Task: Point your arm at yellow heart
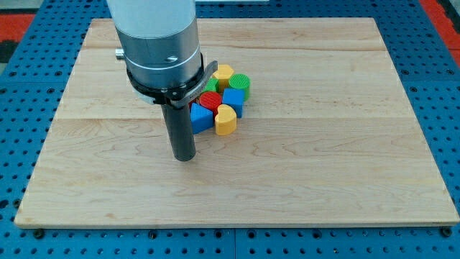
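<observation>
The yellow heart lies on the wooden board at the lower right of a tight cluster of blocks. My tip rests on the board below and left of the heart, about a block's width from the cluster. A blue triangular block sits just left of the heart, between it and my rod. Behind them are a red round block, a blue cube, a yellow hexagon and a green round block. The arm's grey body hides the cluster's left part.
The board lies on a blue pegboard surface that surrounds it on all sides. The arm's large grey cylinder hangs over the upper left of the board.
</observation>
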Controlling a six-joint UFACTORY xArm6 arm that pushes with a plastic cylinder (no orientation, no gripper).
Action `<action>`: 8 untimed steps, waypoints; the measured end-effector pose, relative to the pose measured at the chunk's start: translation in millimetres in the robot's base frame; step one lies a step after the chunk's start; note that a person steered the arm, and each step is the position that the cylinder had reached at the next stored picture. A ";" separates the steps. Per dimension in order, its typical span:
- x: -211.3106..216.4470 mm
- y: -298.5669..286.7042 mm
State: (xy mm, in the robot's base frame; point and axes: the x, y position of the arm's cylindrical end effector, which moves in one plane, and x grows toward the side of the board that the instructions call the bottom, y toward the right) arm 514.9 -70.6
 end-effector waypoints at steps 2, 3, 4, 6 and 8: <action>3.9 5.5; 4.5 10.9; 6.0 21.1; 9.8 50.6; 11.1 91.1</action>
State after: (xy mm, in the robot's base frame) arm 526.0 20.5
